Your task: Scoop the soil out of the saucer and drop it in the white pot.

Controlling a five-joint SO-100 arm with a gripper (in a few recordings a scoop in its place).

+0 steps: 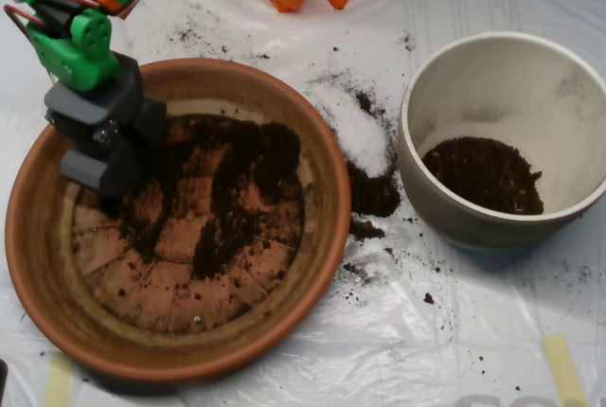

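Scoop [112, 153]: lowered at left inside saucer [38, 265], tip in soil [232, 189]; shells spread or closed, not discernible. Soil: thinly strewn over upper saucer floor, clay bare below. White powder patch [360, 137] and spilled crumbs between dishes. White pot [445, 208]: at right, dark heap already inside. Step judged: gathering a load. Next, likely: shells closed around soil, then shifted slightly rightward, still low inside saucer.

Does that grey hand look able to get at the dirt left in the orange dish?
Probably yes. The hand is already down inside the saucer, at the left edge of the soil, and nothing lies between them.
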